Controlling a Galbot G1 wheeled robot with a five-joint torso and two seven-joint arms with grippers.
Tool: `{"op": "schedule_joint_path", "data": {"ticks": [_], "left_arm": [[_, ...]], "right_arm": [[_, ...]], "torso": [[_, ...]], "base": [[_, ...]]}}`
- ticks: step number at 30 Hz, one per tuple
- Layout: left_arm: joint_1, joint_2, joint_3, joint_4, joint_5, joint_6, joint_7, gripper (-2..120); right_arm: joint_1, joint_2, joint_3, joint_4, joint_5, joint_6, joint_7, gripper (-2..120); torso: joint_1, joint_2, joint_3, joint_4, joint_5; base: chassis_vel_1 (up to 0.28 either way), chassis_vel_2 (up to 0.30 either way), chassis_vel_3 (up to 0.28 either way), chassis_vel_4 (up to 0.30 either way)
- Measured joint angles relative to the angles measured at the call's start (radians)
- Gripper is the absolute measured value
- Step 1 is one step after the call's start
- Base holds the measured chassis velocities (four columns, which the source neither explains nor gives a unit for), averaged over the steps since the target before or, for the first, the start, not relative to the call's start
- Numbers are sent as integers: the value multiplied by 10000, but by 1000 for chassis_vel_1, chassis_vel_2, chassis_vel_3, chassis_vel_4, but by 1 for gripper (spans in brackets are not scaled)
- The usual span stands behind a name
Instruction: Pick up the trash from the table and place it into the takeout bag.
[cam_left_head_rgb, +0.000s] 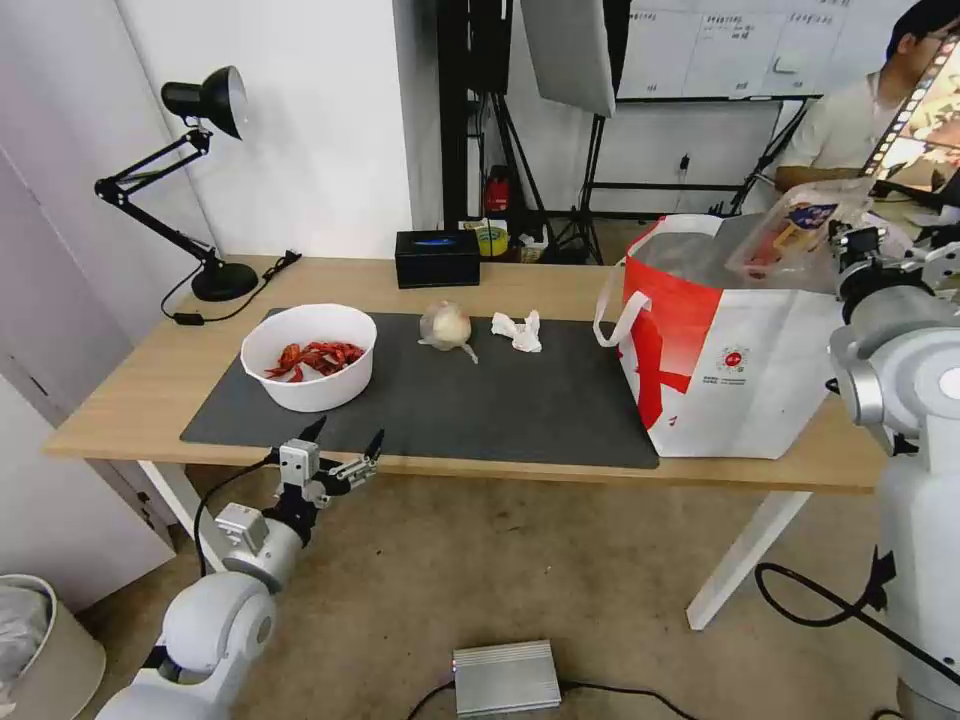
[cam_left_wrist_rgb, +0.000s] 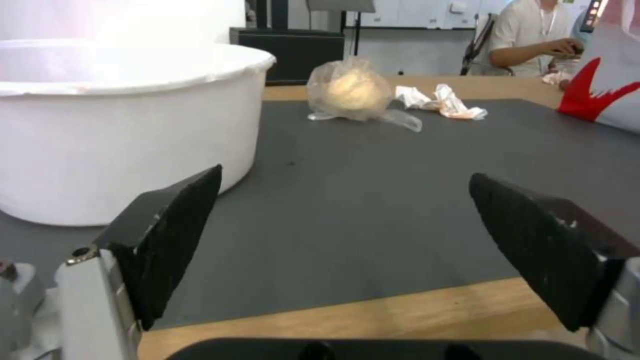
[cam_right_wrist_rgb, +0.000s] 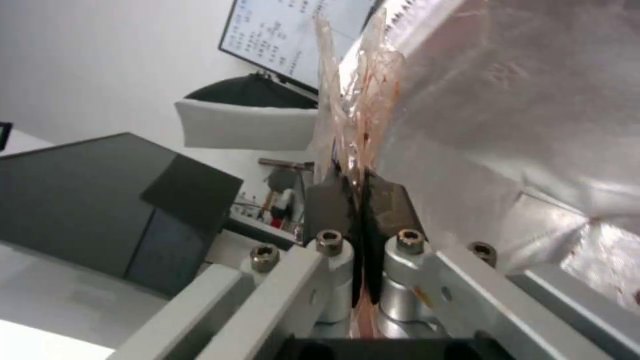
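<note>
Three pieces of trash sit on the mat (cam_left_head_rgb: 520, 410): bowl (cam_left_head_rgb: 309, 357) of red shells at my left, balled plastic bag (cam_left_head_rgb: 445, 326) mid-mat, tissue (cam_left_head_rgb: 517, 331) just beside it. Fourth piece, the clear tray (cam_left_head_rgb: 795, 228), is in my right gripper (cam_right_wrist_rgb: 360, 192), jaws clamped together on its thin edge, held over the open mouth of the takeout bag (cam_left_head_rgb: 735, 375). Foil lining is right next to the tray in the right wrist view.

Step in hand, as I judge it: dropping the tray into the bag. Next move calls for enough clearance past the bag rim before letting go, else the tray may catch on the edge or a strap.

My left gripper (cam_left_head_rgb: 346, 447) hangs at the near tabletop edge, jaws wide apart, empty, near the bowl and not touching it. Bowl looks like its likely next target; the wall is wide and shells are loose, so keep it level.

Surface: light-wood tabletop (cam_left_head_rgb: 130, 385), dark grey mat, bag standing at its right end. Black tissue box (cam_left_head_rgb: 436, 258) and desk lamp (cam_left_head_rgb: 205, 180) at the back. Room: white wall, light stands, whiteboard behind, metal box (cam_left_head_rgb: 505, 677) with cable on the floor.
</note>
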Motion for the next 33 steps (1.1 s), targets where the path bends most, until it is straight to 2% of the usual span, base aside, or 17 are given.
{"op": "schedule_joint_path", "data": {"ticks": [9,11,13,15,16,19,22,24,25,27,28,31,33], "left_arm": [[-42,-18,67,27,14,0,9,100],[-71,-10,86,35,16,0,11,100],[-77,-11,93,35,16,0,12,100],[-78,-18,101,35,17,1,17,100],[-78,-18,101,35,17,1,17,100],[-52,-22,82,35,20,1,26,100],[-46,-16,58,35,20,1,26,100],[-46,-16,58,35,20,1,26,100],[-38,-4,29,21,20,1,27,100],[-30,-3,10,-1,20,1,26,100],[-30,-3,10,-1,20,1,26,100],[-5,-6,-15,-15,20,1,26,100],[10,-13,-35,-17,20,1,26,100]], "right_arm": [[21,141,-40,-14,133,-3,192,0],[21,154,-46,4,222,-31,148,8],[18,166,-44,12,256,-44,133,12],[-11,180,-35,21,283,-58,115,22],[-11,180,-35,21,283,-58,115,22],[-100,186,-27,61,288,-73,115,37],[-129,186,-27,94,289,-74,115,43],[-129,186,-27,94,289,-74,115,43],[-202,181,-27,169,292,-77,-27,57],[-329,181,-32,284,243,-77,-567,67],[-329,181,-32,284,243,-77,-567,67],[-540,174,-56,570,217,-19,-1689,81],[-588,154,-93,669,199,22,-1979,86]], "torso": [[0,0,-1,1,0],[0,0,0,0,-1],[0,0,-1,0,-1],[0,0,-1,0,-1],[0,0,-1,0,-1],[0,0,-1,0,-1],[0,0,-1,0,-1],[0,0,-1,0,-1],[0,0,-1,1,-1],[0,0,0,0,0],[0,0,0,0,0],[0,0,-1,0,0],[0,0,-1,0,-1]], "base": [[0,0,0,0],[0,0,0,0],[0,0,0,0],[0,0,0,0],[0,0,0,0],[0,0,0,0],[0,0,0,0],[0,0,0,0],[0,0,0,0],[0,0,0,0],[0,0,0,0],[0,0,0,0],[0,0,0,0]]}}
